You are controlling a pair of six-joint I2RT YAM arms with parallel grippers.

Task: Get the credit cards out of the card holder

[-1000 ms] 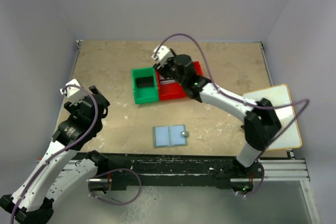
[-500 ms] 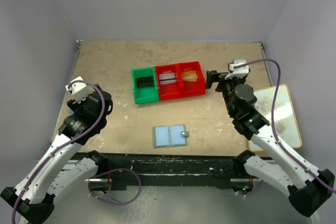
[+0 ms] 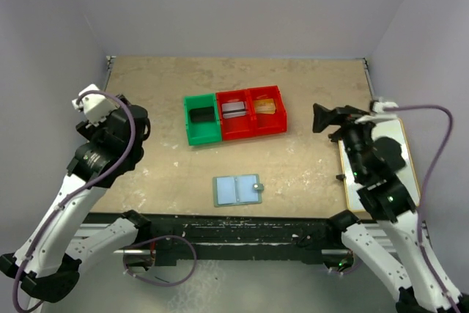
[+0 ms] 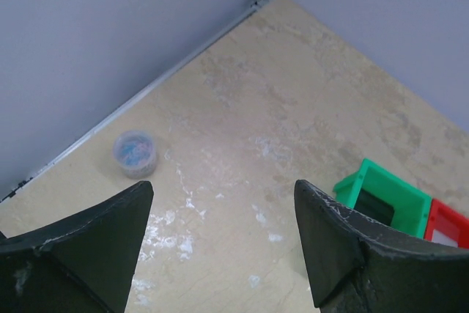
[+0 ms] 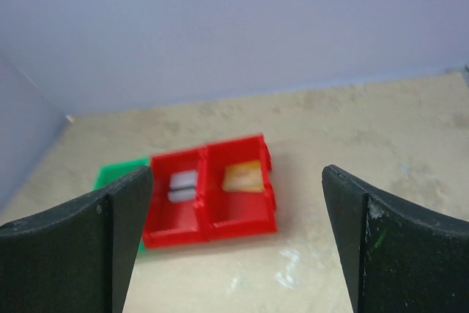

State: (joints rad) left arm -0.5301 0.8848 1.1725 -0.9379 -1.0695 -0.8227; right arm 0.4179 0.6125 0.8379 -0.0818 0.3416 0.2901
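My left jaws are spread wide and empty above the desk's [image 3: 308, 159] left side. My right jaws gape empty too, on the right, facing the red bins [image 5: 212, 199]. The card holder [image 3: 237, 190] lies open flat near the front edge, between my arms and well apart from both.

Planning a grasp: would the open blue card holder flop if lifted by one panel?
Probably: the card holder lies flat in two hinged panels, so the free half may swing. It looks thin, likely light; a push would probably slide it.
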